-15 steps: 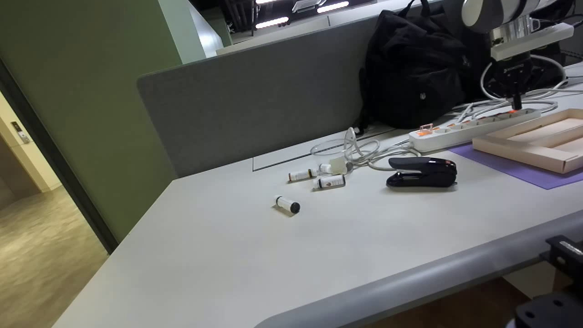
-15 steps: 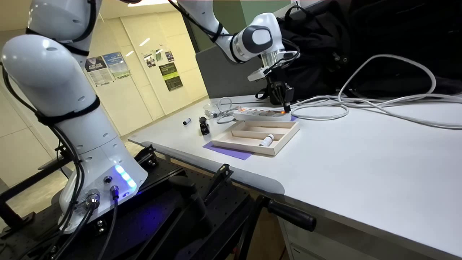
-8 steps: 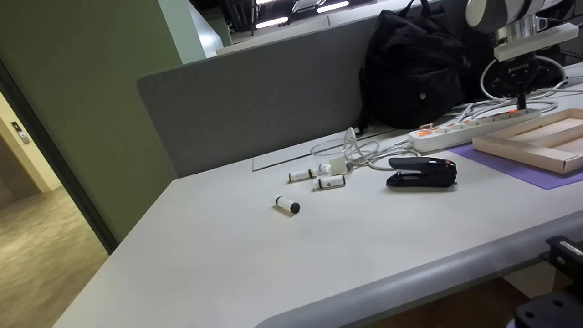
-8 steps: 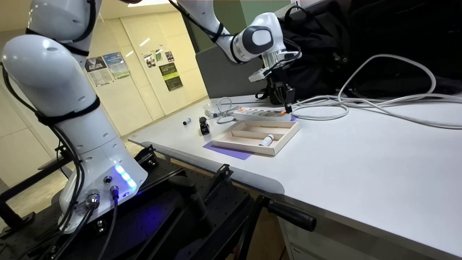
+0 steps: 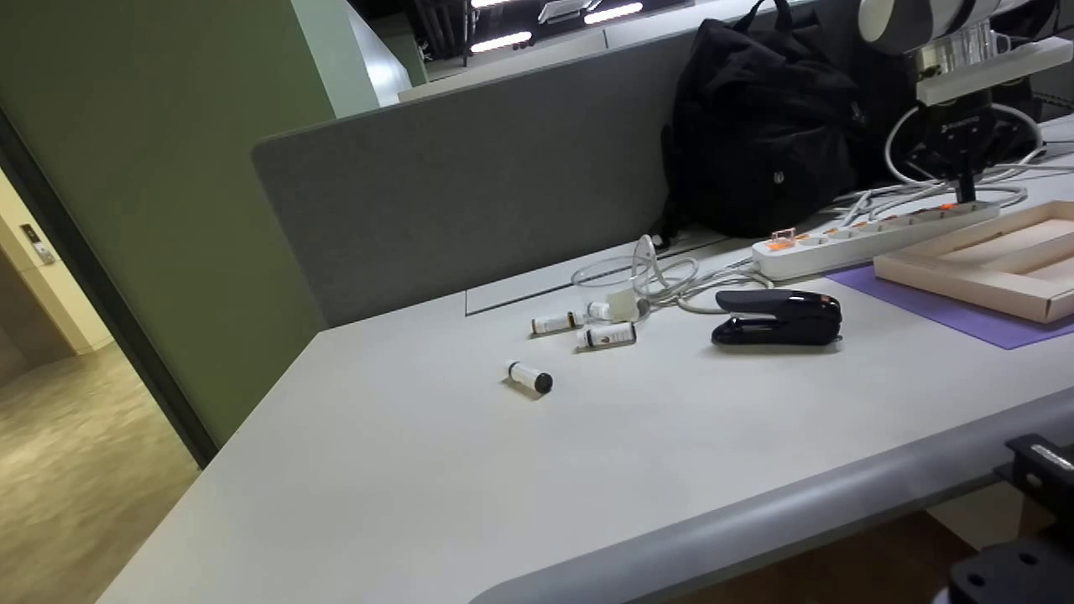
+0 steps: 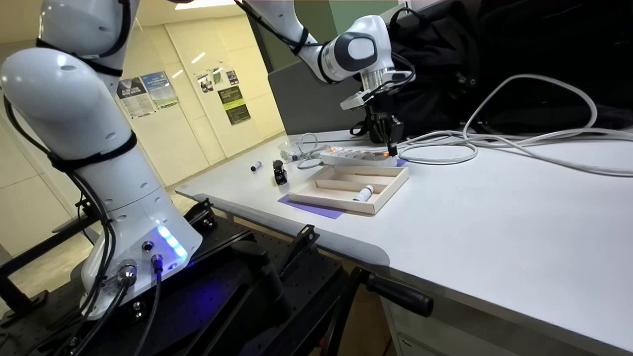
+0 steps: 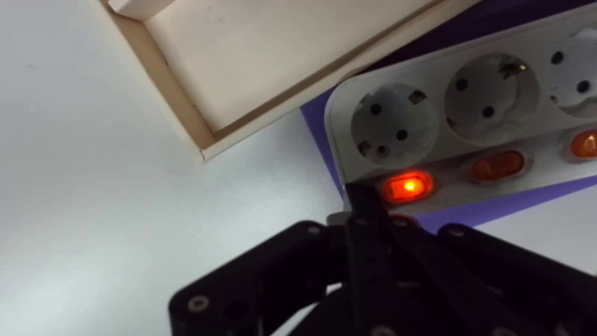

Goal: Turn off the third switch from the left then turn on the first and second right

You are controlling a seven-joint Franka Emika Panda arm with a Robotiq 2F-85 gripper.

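Note:
A white power strip [image 5: 877, 239] with round sockets and a row of orange switches lies on the desk in both exterior views [image 6: 358, 158]. In the wrist view, the switch at the strip's near end [image 7: 408, 186] is lit bright orange. The switch beside it [image 7: 498, 165] is dark, and a third switch [image 7: 585, 143] at the right edge is paler, with a small glint. My gripper [image 7: 366, 198] is shut with nothing between the fingers. Its tip is down at the strip's end, right beside the lit switch; whether it touches the strip is unclear.
A shallow wooden tray [image 6: 331, 200] holding a white bottle [image 6: 364, 193] stands beside the strip on purple paper [image 5: 948, 310]. A black stapler [image 5: 776, 317], several small bottles [image 5: 529, 376] and white cables [image 6: 445, 153] lie around. A black backpack [image 5: 755, 126] stands behind.
The gripper has shifted slightly along the strip toward its end. In the last half second the strip and tray have also moved slightly. The end switch was lit throughout.

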